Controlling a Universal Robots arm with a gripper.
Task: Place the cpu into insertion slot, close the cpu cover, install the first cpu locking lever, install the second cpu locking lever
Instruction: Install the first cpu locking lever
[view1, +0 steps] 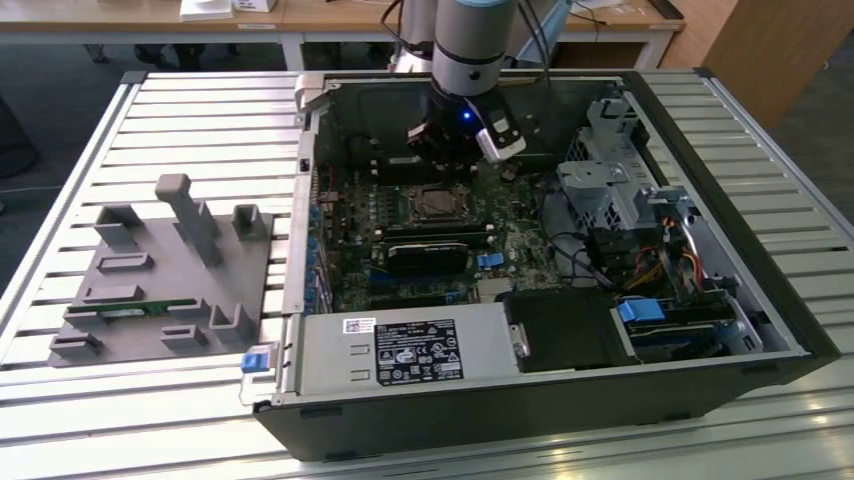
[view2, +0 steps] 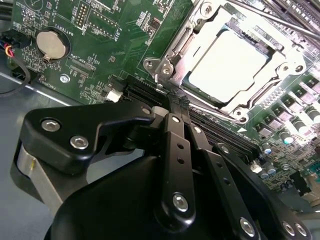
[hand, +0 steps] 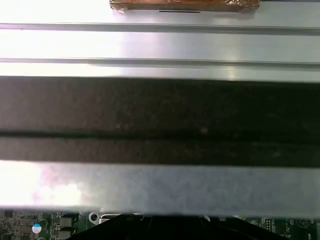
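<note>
Closed down narrow with nothing between its tips, the tool (view2: 179, 102) hung just above the green motherboard (view2: 100, 50), beside the corner of the insertion slot (view2: 172, 55). In the second wrist view the cpu (view2: 227, 62) already lay in that slot, its pale top showing through the window of the cpu cover (view2: 197, 37), which looked folded down over it. A thin locking lever (view2: 280, 20) ran along the far side of the socket; whether it was latched could not be told.

My judgement of the risk: the tips sat close to the long black slot (view2: 150, 92) and the small parts around the socket, so a slight sideways error could scrape the board or slip off a thin lever, letting it spring back.

In the exterior view the arm (view1: 470, 45) came almost straight down into the open computer case (view1: 707, 250) on the slatted worktop (view1: 214, 110), wrist vertical, tool (view1: 447, 150) pointing at the board near the socket (view1: 434, 203).
</note>
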